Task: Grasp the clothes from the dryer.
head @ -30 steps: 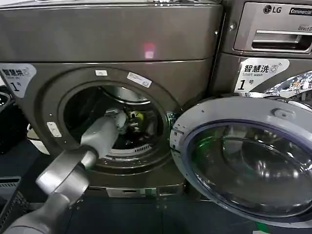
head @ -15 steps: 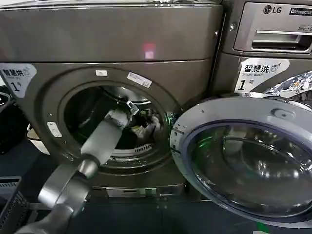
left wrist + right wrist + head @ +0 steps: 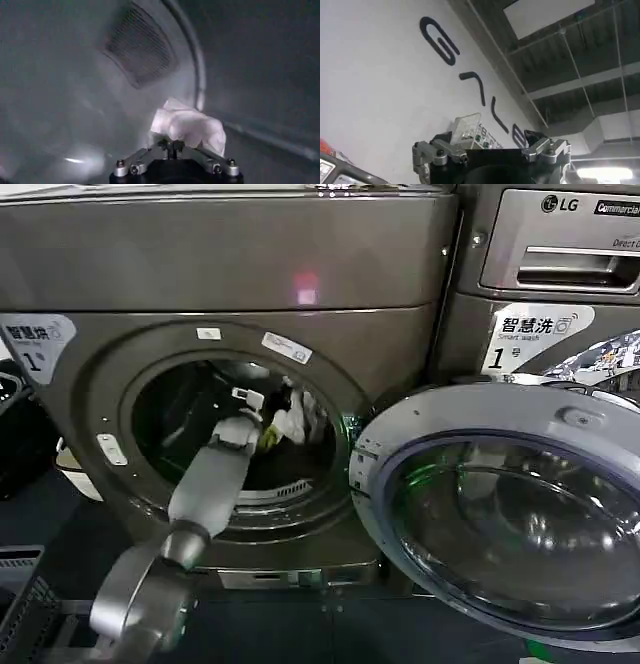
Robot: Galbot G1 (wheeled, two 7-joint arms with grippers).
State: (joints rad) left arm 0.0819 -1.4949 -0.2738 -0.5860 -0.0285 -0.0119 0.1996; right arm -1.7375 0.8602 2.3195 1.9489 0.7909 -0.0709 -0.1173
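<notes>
Inside dryer (image 3: 90,274) porthole: left gripper (image 3: 262,422), fingers pinched on clothes (image 3: 295,419), bundle hanging just beyond fingertips, above drum floor.
Risk: small bite on soft fabric; may slip or snag on porthole rim during withdrawal.
Right gripper (image 3: 490,150): parked, pointing toward ceiling, finger state unclear.

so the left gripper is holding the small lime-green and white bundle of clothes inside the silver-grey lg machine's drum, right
Not quite. The left gripper is shut on the small lime-green and white bundle of clothes, but inside the large dark bronze-grey front-loading dryer, not the silver-grey LG machine beside it. The head view shows the arm reaching through the dryer's round opening.
</notes>
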